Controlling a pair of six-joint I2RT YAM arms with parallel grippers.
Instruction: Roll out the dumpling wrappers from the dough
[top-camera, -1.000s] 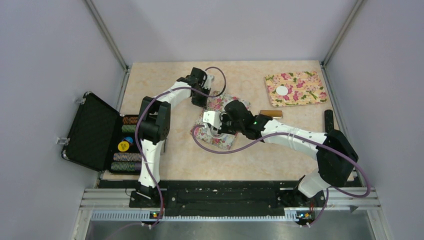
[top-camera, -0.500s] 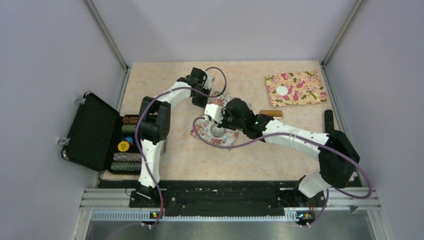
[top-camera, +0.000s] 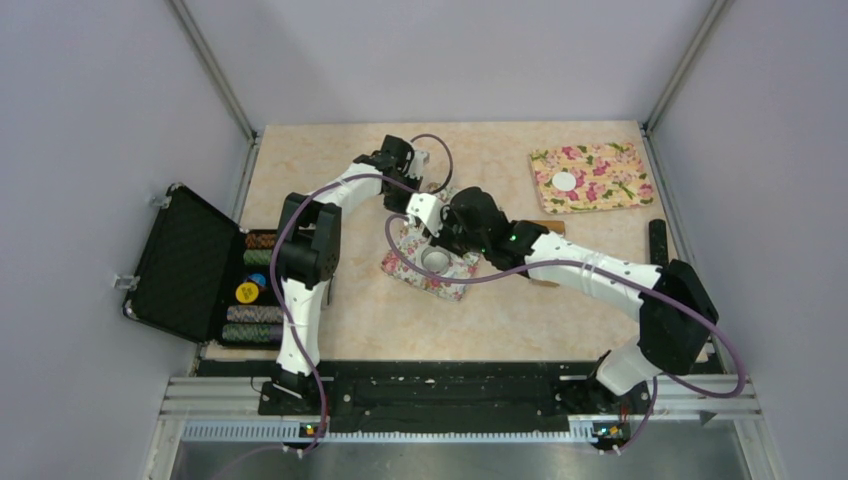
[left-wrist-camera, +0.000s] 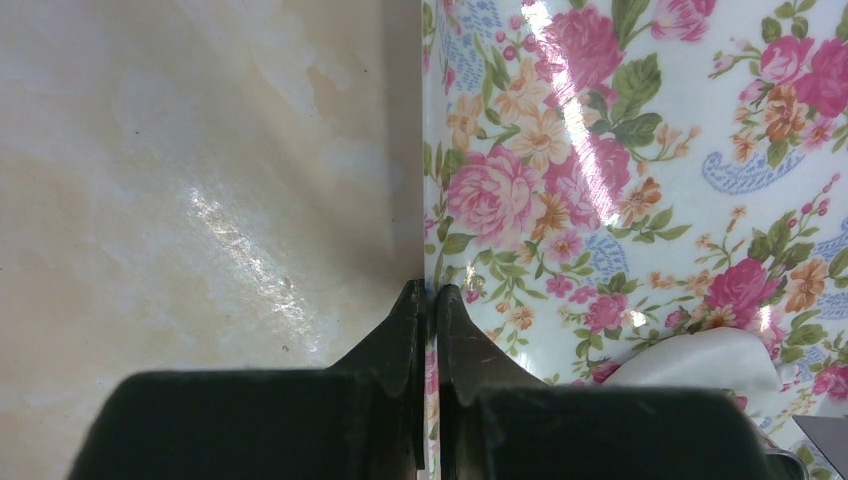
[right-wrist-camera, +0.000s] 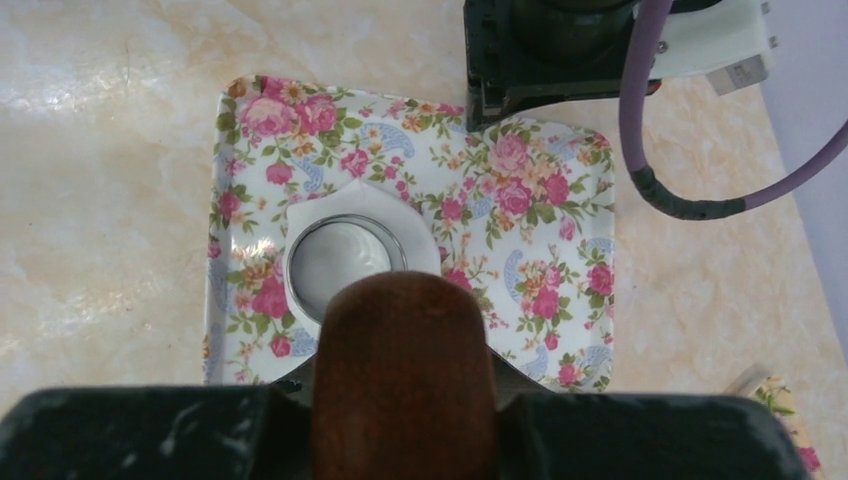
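Dough: a flattened white piece (right-wrist-camera: 362, 198) on the middle floral mat (right-wrist-camera: 540, 240), in the half of the mat away from the left claw, with a round metal cutter (right-wrist-camera: 296, 262) standing on top of it.
Finished wrapper: one round disc (top-camera: 565, 182) on the second floral mat (top-camera: 612, 162), far right, well apart from both arms.
Right claw: the right claw (right-wrist-camera: 405, 400) is clamped on a brown wooden rolling pin (right-wrist-camera: 405, 330).
Pin axis: it points forward out of the claw, seen almost end-on from the wrist.
Dough from the pin: just beyond its tip and slightly left in the wrist view; from above, the cutter shows just on the near side of the claw.
Left claw: the left claw (left-wrist-camera: 428, 300) is together, pinching the mat's left edge, apparently to steady it.
Nearer arm: the right one, hovering over the mat; the left is at the rim only.
Judgement: the cutter stands on the dough, so the pin probably cannot roll across it until the cutter is off.
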